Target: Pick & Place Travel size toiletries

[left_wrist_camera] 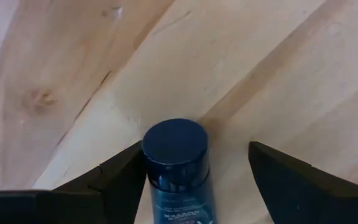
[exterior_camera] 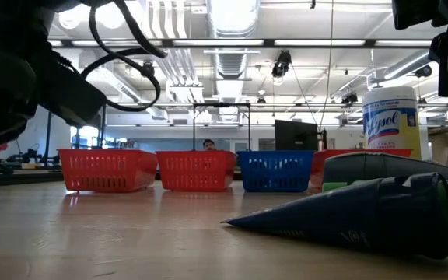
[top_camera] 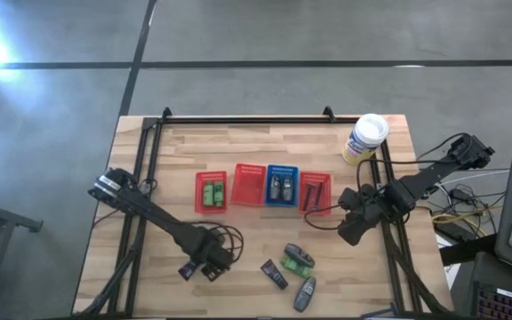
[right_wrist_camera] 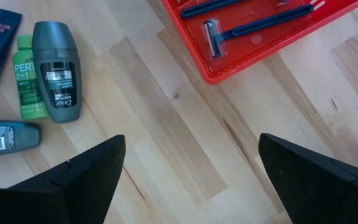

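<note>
My left gripper (top_camera: 201, 264) is low over the table's near left part, open. In the left wrist view (left_wrist_camera: 194, 149) its fingers stand on either side of a small dark tube (left_wrist_camera: 178, 168) with a round dark-blue cap. My right gripper (top_camera: 348, 233) (right_wrist_camera: 191, 140) hangs open above bare wood, near the red basket of thin dark razors (right_wrist_camera: 253, 22). Loose on the table near the front edge are a black tube (top_camera: 274, 274), a grey oval bottle beside a green tube (top_camera: 299, 258) and another grey bottle (top_camera: 304, 293). Green tubes (top_camera: 210, 191) and grey bottles (top_camera: 282, 187) lie in baskets. My left gripper comes at the dark tube's cap end (left_wrist_camera: 174, 146) from above, pointing down. One finger (left_wrist_camera: 126, 177) stands right beside the cap, and I cannot tell whether it touches. The other finger (left_wrist_camera: 278, 171) is well apart from it.
Four mesh baskets stand in a row across the table's middle: red (top_camera: 210, 206), red (top_camera: 249, 185), blue (top_camera: 282, 201) and red (top_camera: 316, 206). A large white canister with a blue and yellow label (top_camera: 364, 140) stands at the far right. Bare wood lies between the baskets and the near edge.
</note>
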Available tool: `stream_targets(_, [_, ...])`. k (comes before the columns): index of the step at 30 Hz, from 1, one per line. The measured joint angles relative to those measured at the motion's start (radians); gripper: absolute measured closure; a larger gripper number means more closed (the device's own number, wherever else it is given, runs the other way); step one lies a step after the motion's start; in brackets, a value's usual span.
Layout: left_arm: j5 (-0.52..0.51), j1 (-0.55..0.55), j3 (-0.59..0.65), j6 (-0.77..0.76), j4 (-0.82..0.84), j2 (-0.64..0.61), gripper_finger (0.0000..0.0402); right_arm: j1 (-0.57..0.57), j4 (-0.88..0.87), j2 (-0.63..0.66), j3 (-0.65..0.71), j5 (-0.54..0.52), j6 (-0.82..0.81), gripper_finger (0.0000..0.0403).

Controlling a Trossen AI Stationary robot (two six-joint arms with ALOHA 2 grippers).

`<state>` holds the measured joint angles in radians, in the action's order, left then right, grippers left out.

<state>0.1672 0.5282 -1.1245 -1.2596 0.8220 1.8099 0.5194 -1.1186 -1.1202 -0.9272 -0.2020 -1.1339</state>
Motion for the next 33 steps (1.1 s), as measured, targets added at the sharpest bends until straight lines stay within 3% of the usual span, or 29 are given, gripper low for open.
stream_targets(4, [-0.008, 0.000, 0.017, 0.005, -0.008, -0.004, 0.0156, 0.000, 0.001, 0.000, 0.000, 0.000, -0.003, 0.0037])
stream_targets(11, [-0.004, -0.004, 0.003, 0.050, 0.023, -0.002, 0.0271, 0.000, 0.001, 0.000, 0.000, 0.000, -0.011, 0.0037])
stream_targets(17, [-0.061, -0.068, -0.071, 0.046, 0.006, -0.065, 0.0276, 0.000, 0.000, 0.000, 0.000, 0.000, -0.011, 0.0037])
stream_targets(20, [-0.158, -0.151, -0.122, 0.046, -0.002, -0.119, 0.0276, 0.000, 0.000, 0.000, 0.000, -0.001, -0.014, 0.0037])
stream_targets(24, [-0.268, -0.344, -0.169, 0.112, -0.026, -0.180, 0.0276, 0.000, 0.001, 0.000, 0.000, -0.001, -0.023, 0.0037])
stream_targets(29, [-0.268, -0.596, -0.186, 0.256, -0.137, -0.162, 0.0276, 0.000, 0.001, 0.000, 0.000, -0.001, -0.041, 0.0037])
stream_targets(33, [-0.221, -0.719, -0.196, 0.315, -0.149, -0.105, 0.0276, 0.000, 0.004, 0.000, 0.000, -0.001, -0.046, 0.0037])
